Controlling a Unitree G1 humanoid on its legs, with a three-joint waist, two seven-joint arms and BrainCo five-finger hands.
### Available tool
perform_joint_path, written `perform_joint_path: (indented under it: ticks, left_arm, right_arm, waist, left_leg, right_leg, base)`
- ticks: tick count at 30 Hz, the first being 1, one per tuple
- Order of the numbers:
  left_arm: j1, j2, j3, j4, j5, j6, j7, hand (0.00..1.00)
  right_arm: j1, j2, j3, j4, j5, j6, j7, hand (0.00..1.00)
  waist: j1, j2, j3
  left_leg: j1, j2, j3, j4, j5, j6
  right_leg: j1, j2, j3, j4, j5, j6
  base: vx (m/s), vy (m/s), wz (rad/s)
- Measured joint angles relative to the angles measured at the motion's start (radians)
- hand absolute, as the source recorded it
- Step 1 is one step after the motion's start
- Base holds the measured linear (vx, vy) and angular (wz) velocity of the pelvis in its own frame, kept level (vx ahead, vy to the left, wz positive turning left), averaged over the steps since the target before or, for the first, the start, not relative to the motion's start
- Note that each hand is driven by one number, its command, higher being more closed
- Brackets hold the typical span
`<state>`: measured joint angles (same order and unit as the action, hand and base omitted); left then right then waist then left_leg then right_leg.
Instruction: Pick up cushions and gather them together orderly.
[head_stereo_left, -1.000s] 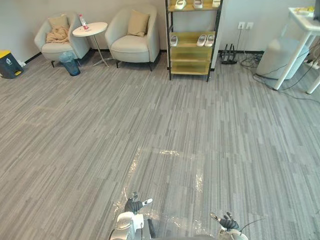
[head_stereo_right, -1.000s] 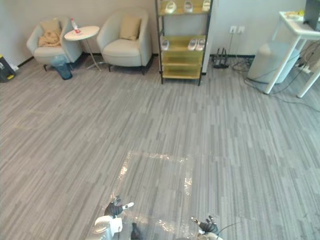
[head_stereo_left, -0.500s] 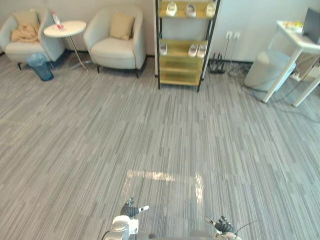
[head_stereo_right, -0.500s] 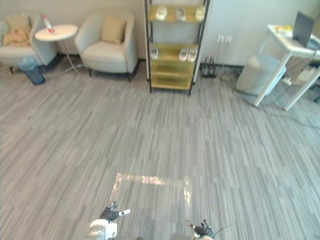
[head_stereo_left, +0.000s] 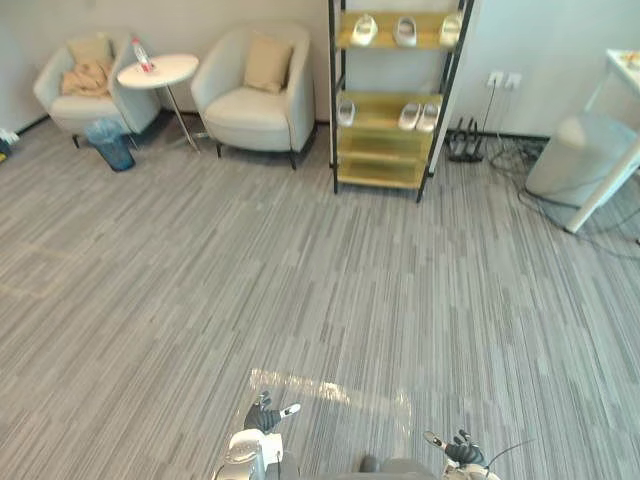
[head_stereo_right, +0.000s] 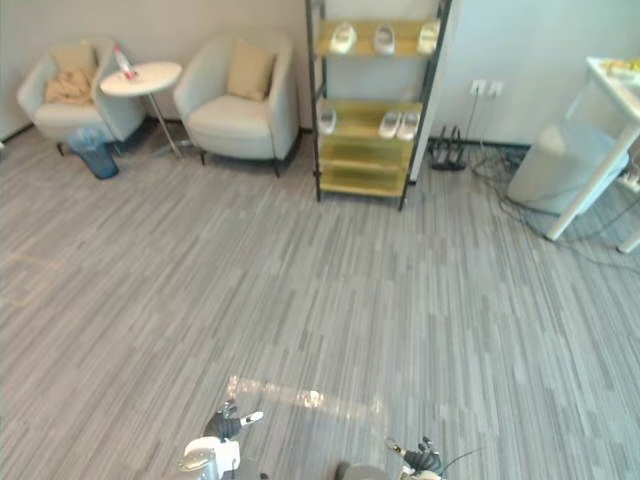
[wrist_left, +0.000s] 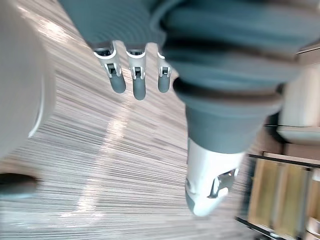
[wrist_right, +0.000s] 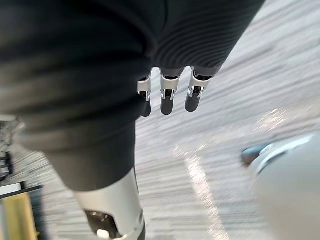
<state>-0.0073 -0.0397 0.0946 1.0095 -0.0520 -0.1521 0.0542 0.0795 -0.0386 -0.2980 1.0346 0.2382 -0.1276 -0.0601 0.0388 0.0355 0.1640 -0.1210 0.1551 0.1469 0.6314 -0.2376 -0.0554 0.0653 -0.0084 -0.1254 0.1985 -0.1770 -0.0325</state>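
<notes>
Cushion (head_stereo_left: 268, 64) on armchair (head_stereo_left: 247, 107) nr shelf (head_stereo_left: 383, 172)

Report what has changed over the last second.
The whole view has shifted, so the head camera moved, not the room's things. Nothing was taken hold of or let go. The left hand and right hand stay low over the floor, open and empty. The tan cushion still leans in the right armchair, the second cushion in the left armchair.
</notes>
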Motion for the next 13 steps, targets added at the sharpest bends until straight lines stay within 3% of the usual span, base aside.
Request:
perform_joint_path:
  ticks: [1,2,3,4,7,13]
  left_arm:
    - [-0.002,-0.003,-0.001,0.0,-0.002,0.0,0.0,0.0]
    - [0.0,-0.009,-0.007,0.001,-0.01,-0.001,0.001,0.0]
    - [0.002,-0.012,-0.01,0.004,-0.015,-0.002,0.0,0.0]
    - [0.004,-0.004,-0.015,0.02,-0.028,-0.002,0.0,0.0]
    - [0.005,0.007,-0.018,0.024,-0.031,0.002,0.0,0.0]
    - [0.02,0.017,-0.046,0.024,-0.03,0.004,-0.001,0.0]
  right_arm:
    - [0.001,0.0,0.001,0.001,0.0,0.0,0.0,0.0]
    - [0.008,-0.007,-0.002,0.004,0.0,0.001,-0.001,0.0]
    - [0.012,-0.012,-0.003,0.005,0.0,0.001,-0.001,0.0]
    - [0.005,-0.01,-0.007,0.008,-0.002,0.005,-0.002,0.0]
    - [0.028,0.02,0.015,0.003,-0.004,0.004,-0.001,0.0]
    - [0.038,0.025,0.005,0.004,-0.005,0.004,0.0,0.0]
  waist:
    - [0.006,-0.002,-0.001]
    - [0.013,0.006,-0.006]
    - [0.016,0.022,-0.014]
    - [0.016,0.02,-0.021]
    - [0.015,-0.038,-0.05]
    - [0.018,-0.043,-0.06]
  left_leg:
    - [-0.001,-0.048,-0.052,-0.139,0.005,-0.006]
    - [0.021,-0.088,-0.111,-0.304,0.06,-0.021]
    - [0.025,-0.092,-0.134,-0.377,0.116,-0.02]
    - [0.04,-0.103,-0.136,-0.386,0.172,-0.021]
    - [0.082,-0.152,-0.118,-0.443,0.167,-0.006]
    - [0.173,-0.197,-0.13,-0.541,0.185,0.02]
  right_leg:
    - [0.002,-0.013,0.021,0.008,-0.008,0.015]
    - [-0.009,-0.019,0.046,0.023,-0.023,0.027]
    - [-0.016,-0.009,0.059,0.039,-0.031,0.029]
    - [-0.005,-0.011,0.092,0.065,-0.047,0.044]
    - [0.011,-0.063,0.101,0.053,-0.071,0.075]
    - [0.079,-0.103,0.091,0.015,-0.076,0.083]
  base:
    - [0.24,0.122,-0.54]
    - [0.29,0.159,-0.66]
    - [0.39,0.201,-0.69]
    - [0.3,0.141,-0.46]
    - [0.29,0.139,-0.11]
    - [0.13,0.048,0.14]
